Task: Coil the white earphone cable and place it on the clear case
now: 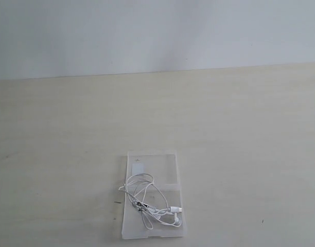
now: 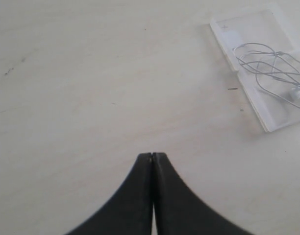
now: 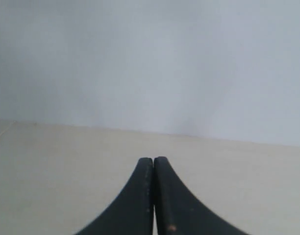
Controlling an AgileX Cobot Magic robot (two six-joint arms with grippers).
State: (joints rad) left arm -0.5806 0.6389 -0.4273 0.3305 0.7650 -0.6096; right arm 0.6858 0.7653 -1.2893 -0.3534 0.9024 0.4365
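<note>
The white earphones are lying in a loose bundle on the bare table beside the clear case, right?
Not quite. The earphones are a loose bundle, but they lie on the clear case, not beside it; the exterior view shows it.

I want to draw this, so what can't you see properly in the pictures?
- Exterior view: earphone cable, small parts too tiny to tell apart.
- Left wrist view: clear case and cable cut off by the picture's edge.
- Right wrist view: neither shows; it faces the wall.
</note>
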